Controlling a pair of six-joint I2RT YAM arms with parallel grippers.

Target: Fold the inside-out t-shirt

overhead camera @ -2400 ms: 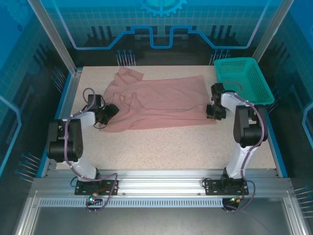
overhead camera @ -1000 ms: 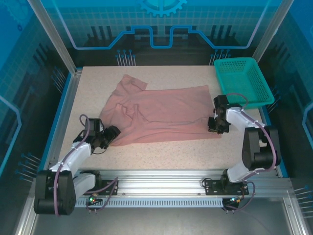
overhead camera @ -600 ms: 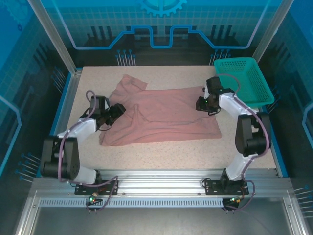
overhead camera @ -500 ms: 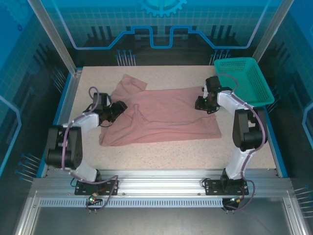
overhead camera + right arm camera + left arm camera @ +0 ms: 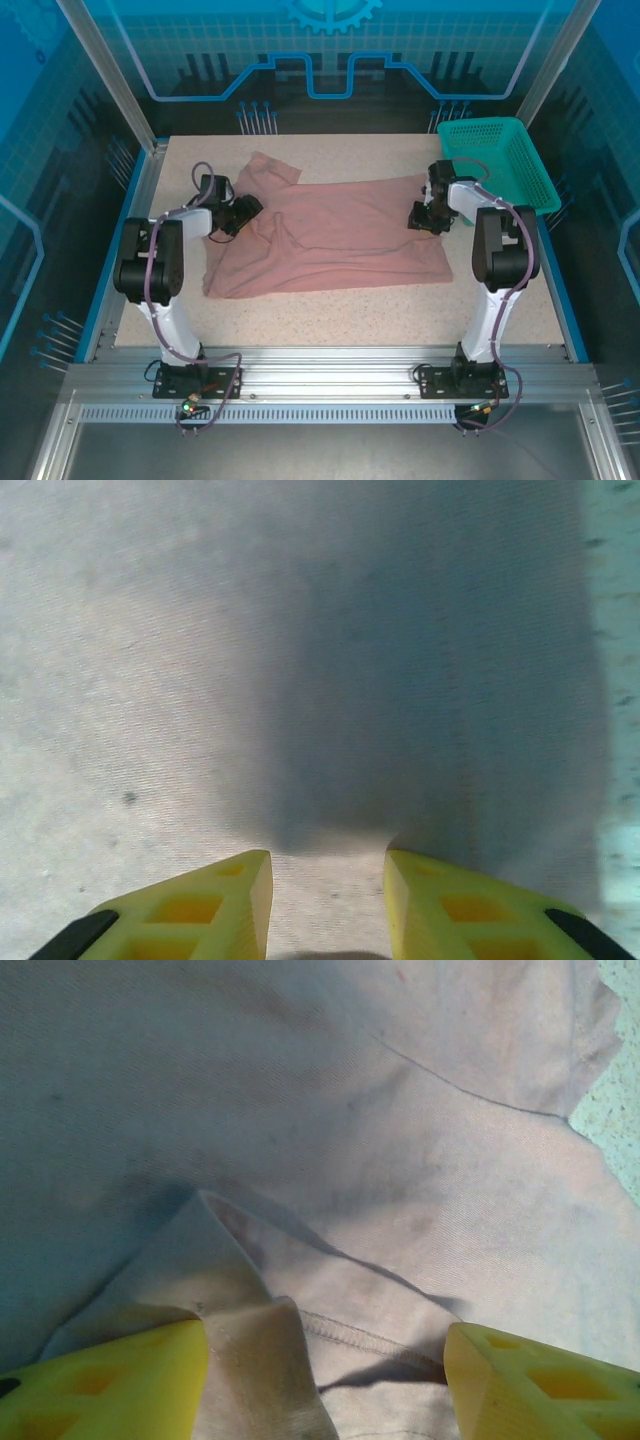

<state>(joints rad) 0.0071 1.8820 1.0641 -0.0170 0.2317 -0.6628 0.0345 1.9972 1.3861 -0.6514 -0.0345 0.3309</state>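
On the far half of the table [image 5: 330, 315] we note the inside-out t-shirt [image 5: 330, 235] spread out; near strip bare. At its left edge, left gripper [image 5: 247, 210], jaws wide astride a fold; at its right edge, right gripper [image 5: 420, 217], jaws narrowly parted.

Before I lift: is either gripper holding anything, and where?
Nothing held. The left gripper stands open astride a raised fold of the t-shirt; the right gripper, open, over flat cloth.
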